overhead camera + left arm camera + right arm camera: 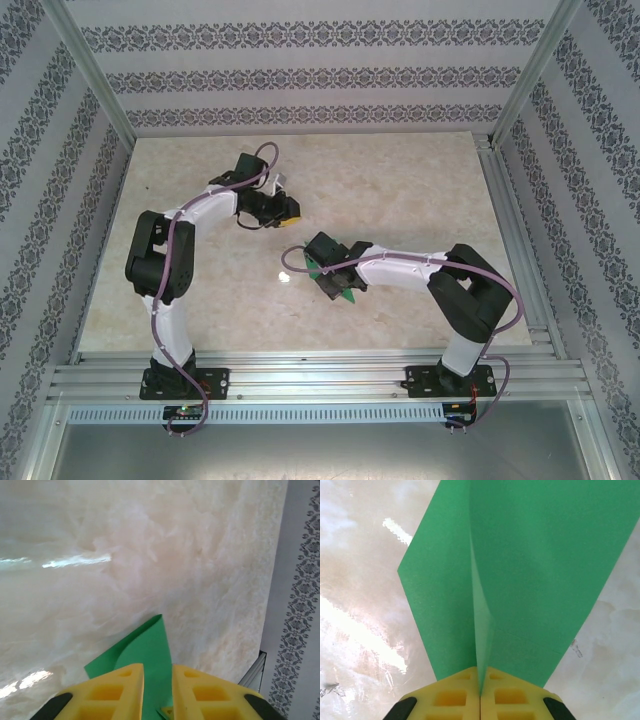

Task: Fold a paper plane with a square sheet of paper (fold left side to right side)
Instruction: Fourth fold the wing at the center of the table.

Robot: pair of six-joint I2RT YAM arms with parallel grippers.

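"Fingers first: how do yours stand?"

"On my right gripper (pixel 480 672) the yellow fingers (pixel 457 694) are pressed together. They pinch the paper plane (pixel 535 580) at its narrow end, right on the centre crease. On my left gripper (pixel 158 667) the fingers (pixel 117 687) stand a narrow gap apart, and green shows through that gap. Whether either pad touches the paper I cannot tell."

"Where does the paper lie?"

"Near the middle of the table (pixel 420 190), a little toward my bases. From above it is mostly hidden beneath my right gripper (pixel 335 278), with a green sliver (pixel 346 292) peeking out on the near side. My left gripper (pixel 282 212) sits just beyond it, to the left."

"And its edges?"

"In the right wrist view two straight edges spread outward from my fingers like a wedge, with one layer raised along the crease. In the left wrist view a pointed corner (pixel 150 645) pokes past the fingertips over the tabletop (pixel 150 555)."

"Room to move?"

"Bare marbled surface runs along the far side and out to the right. In the left wrist view the table's edge, a metal rail (pixel 252 672) and the patterned wall (pixel 300 605) lie off to the right."
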